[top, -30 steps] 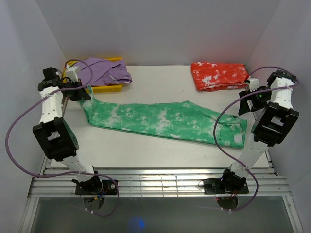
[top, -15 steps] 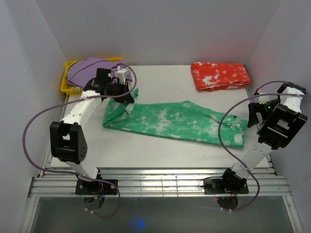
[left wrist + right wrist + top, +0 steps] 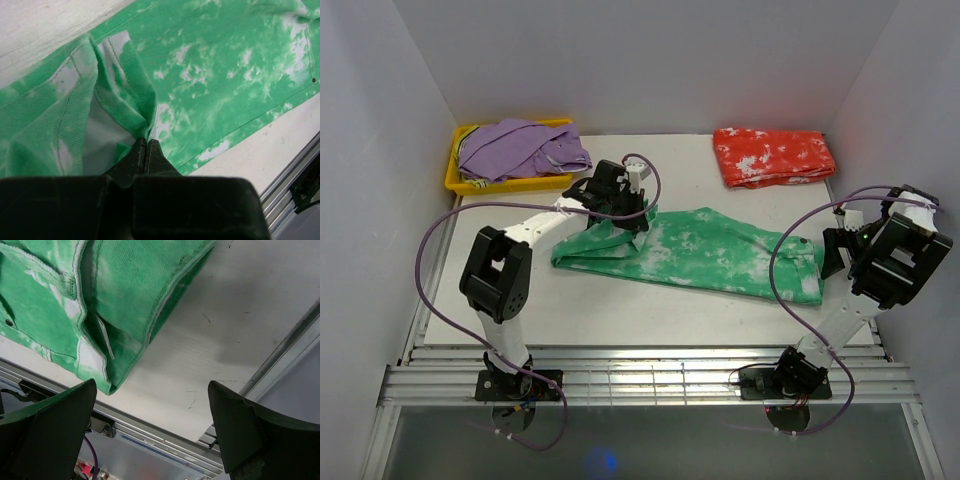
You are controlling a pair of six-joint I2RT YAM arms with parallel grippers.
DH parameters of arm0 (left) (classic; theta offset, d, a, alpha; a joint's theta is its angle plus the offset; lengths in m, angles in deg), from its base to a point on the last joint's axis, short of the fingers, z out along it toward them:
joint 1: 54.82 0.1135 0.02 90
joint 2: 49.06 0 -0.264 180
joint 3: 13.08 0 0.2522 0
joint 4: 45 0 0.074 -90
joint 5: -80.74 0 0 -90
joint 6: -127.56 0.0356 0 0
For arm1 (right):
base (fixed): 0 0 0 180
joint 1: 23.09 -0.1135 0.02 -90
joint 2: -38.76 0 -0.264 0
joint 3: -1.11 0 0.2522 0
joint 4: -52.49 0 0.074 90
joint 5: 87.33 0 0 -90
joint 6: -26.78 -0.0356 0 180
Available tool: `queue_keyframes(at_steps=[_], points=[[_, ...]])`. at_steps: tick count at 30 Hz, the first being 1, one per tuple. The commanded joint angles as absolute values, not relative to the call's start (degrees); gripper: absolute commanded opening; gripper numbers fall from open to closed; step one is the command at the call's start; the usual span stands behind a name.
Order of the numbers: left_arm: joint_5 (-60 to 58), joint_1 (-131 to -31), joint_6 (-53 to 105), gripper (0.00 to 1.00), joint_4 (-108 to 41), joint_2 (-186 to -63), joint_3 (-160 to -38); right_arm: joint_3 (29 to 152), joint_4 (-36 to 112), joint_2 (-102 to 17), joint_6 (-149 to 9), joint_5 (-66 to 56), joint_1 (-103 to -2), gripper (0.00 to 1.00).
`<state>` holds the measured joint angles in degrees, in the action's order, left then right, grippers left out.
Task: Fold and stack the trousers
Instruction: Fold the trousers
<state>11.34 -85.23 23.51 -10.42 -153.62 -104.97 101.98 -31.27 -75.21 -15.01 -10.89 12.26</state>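
Note:
The green trousers (image 3: pixel 720 250) lie lengthwise across the middle of the table, waist to the right. My left gripper (image 3: pixel 636 214) is shut on their leg end (image 3: pixel 120 95), which it holds bunched up above the spread cloth, so the left part is doubled over. The pinched hem runs into the closed tips of the left gripper (image 3: pixel 146 143). Folded red-orange trousers (image 3: pixel 775 157) sit at the back right. My right gripper (image 3: pixel 836 250) hangs open just right of the waistband (image 3: pixel 125 290), with bare table between its fingertips (image 3: pixel 227 420).
A yellow bin (image 3: pixel 455 182) at the back left holds a plain purple garment (image 3: pixel 520 148). The table's metal rail edge (image 3: pixel 150 440) runs close under the right gripper. White walls close in on both sides.
My left gripper has carried the leg end from the far left towards the middle, folding the leg over the trousers. The right arm has drawn back and lowered beside the waistband, still open.

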Motion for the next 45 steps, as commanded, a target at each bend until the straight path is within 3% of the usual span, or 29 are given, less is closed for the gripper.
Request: queue_keyframes(at_steps=[1,19,25,26,28,29,33,39,45], points=[[8.32,-87.42,20.16,0.00,-14.98,-153.73,-104.71,100.82,-30.53,-73.29,-15.40,-12.62,13.03,0.98],[10.34,-93.84,15.58,0.00,-16.92,-160.42,-106.20,102.85,-31.85,-74.53,-15.49,-14.11,13.12,0.99],[14.46,-94.19,17.16,0.46,-13.85,-160.16,-112.34,103.90,-32.29,-74.70,-16.02,-14.99,13.03,0.98],[14.90,-94.28,17.34,0.64,-12.54,-159.81,-113.31,104.07,-32.38,-74.62,-16.02,-14.90,13.03,0.98],[16.92,-94.89,19.18,0.86,-10.86,-158.93,-116.04,104.69,-32.55,-74.61,-16.11,-15.08,12.94,0.98],[17.19,-95.16,19.88,0.90,-8.94,-157.97,-117.00,104.95,-32.55,-74.70,-16.19,-15.17,12.94,0.98],[20.62,-95.60,22.26,0.88,-6.03,-154.11,-118.77,105.83,-32.82,-74.44,-16.46,-15.96,12.94,0.99],[13.77,-94.46,30.87,0.78,-0.92,-149.79,-112.98,110.48,-35.71,-72.07,-16.28,-22.89,11.98,0.95],[9.03,-95.42,30.99,0.71,0.57,-154.87,-111.55,110.59,-35.02,-71.01,-19.87,-22.83,10.57,0.93]])
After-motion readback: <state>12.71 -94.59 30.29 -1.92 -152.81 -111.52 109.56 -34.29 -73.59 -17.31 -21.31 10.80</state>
